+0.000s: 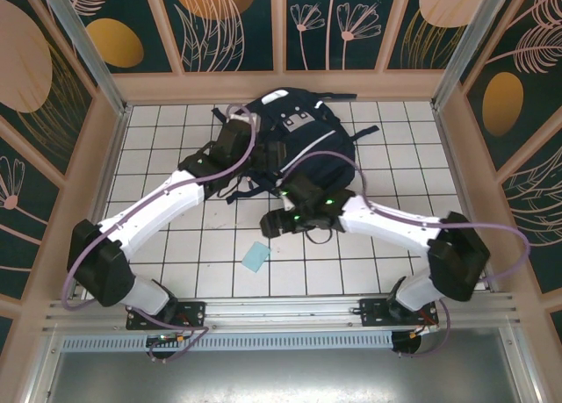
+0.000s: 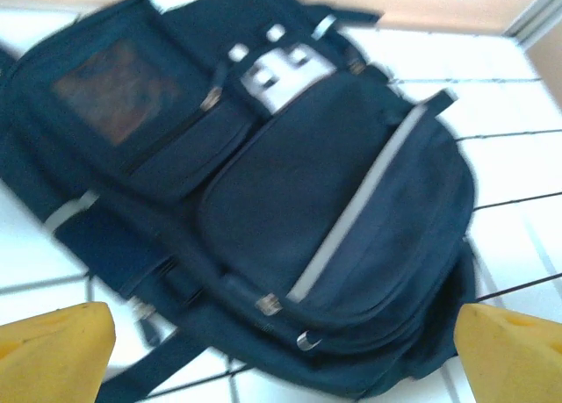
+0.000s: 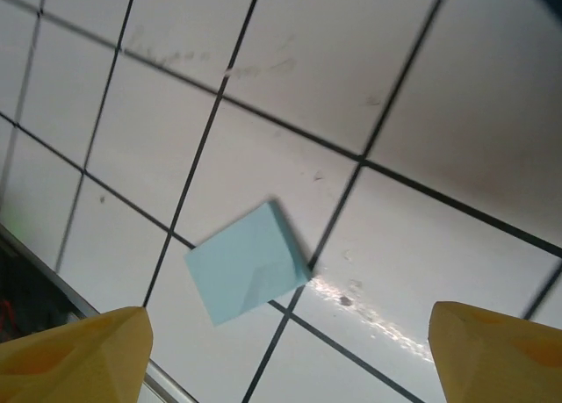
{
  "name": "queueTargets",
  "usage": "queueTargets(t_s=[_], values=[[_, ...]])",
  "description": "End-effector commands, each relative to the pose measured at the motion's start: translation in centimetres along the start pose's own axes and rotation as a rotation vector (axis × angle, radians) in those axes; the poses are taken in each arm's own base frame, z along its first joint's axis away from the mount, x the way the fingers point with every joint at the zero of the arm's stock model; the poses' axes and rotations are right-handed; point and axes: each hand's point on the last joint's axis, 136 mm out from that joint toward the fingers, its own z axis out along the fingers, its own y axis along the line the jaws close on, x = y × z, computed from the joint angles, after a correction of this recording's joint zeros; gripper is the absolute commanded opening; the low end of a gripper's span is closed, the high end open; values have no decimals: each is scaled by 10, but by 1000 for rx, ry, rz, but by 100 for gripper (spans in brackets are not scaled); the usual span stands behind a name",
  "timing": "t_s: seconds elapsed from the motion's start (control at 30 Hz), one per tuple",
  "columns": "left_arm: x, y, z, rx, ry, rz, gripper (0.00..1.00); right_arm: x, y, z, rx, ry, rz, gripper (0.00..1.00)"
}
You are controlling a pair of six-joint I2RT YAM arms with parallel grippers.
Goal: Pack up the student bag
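Fig. Left tool (image 2: pixel 281 361): yellow fingers (image 2: pixel 54 350) spread wide, nothing betw. them, poised above the front of the student bag (image 2: pixel 290 201), probably to work a pocket or flap. Right tool (image 3: pixel 285 361): fingers (image 3: pixel 75 355) likewise spread and empty, aimed down at a pale-blue pad (image 3: pixel 248 262), which it seems placed to collect as an item for packing. The bag lies flat, front face up, at the far centre of the white tiled desk (image 1: pixel 167 153), under the left tool (image 1: pixel 235 140) and just beyond the right tool (image 1: pixel 277 223). The pad (image 1: pixel 255 258) lies alone on the near tiles, apart from the bag. Obstacles (judged): pockets look zipped, though the wrist view is blurred, so no opening is ready; loose straps (image 1: pixel 237 188) trail twd. the arms; the pad lies flat, offering little edge to pinch; both forearms converge near the bag, leaving tight room
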Motion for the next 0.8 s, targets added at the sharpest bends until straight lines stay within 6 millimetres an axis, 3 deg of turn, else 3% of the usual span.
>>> queueTargets(t_s=[0.0,0.2,0.3,0.6,0.77], values=[[15,45,4,-81,10,-90,98,22,5,11,97,97,-73,84],[32,93,3,-102,9,-185,99,59,27,48,107,174,-3,88],[37,109,5,-105,10,-218,99,68,35,62,121,170,40,91],[31,110,2,-52,-5,-238,98,77,52,98,185,181,69,94],[23,112,-5,-63,-35,-230,98,53,55,111,230,130,31,94]])
